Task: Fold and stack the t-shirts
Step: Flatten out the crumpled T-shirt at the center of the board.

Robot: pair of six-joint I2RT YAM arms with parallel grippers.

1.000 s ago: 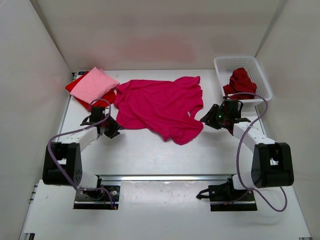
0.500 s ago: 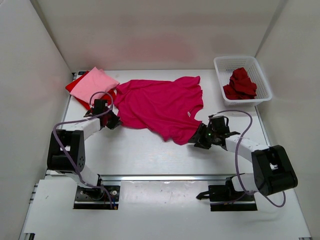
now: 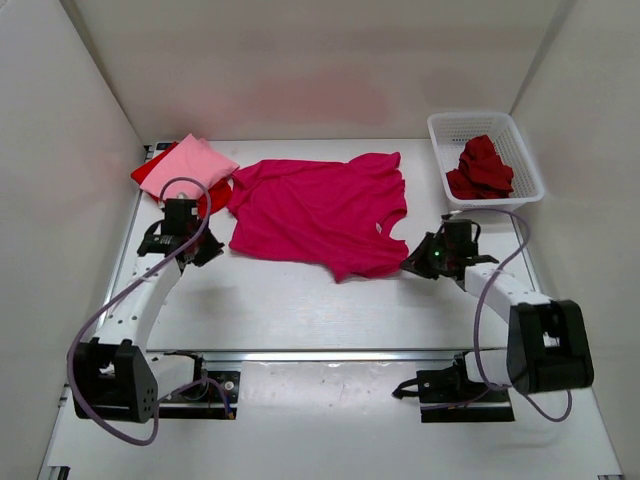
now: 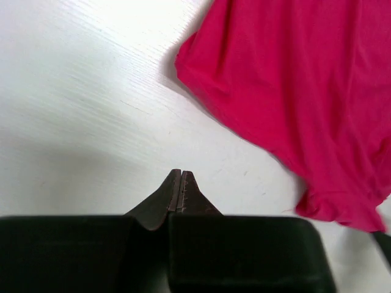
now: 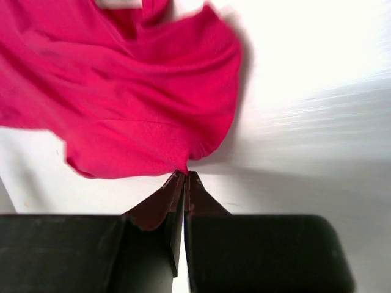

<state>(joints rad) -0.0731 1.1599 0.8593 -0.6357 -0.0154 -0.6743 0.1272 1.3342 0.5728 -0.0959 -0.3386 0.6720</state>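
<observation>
Our right gripper pinches the magenta t-shirt at its right corner. Our left gripper, closed and empty, hangs left of it.

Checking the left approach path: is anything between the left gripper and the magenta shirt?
Nothing. Only bare table separates the shut left gripper from the magenta shirt, as the left wrist view shows.

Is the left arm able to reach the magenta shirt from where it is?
Probably yes. The left gripper is shut and empty, and only table lies between it and the magenta shirt's near edge. It would need to open first.
</observation>
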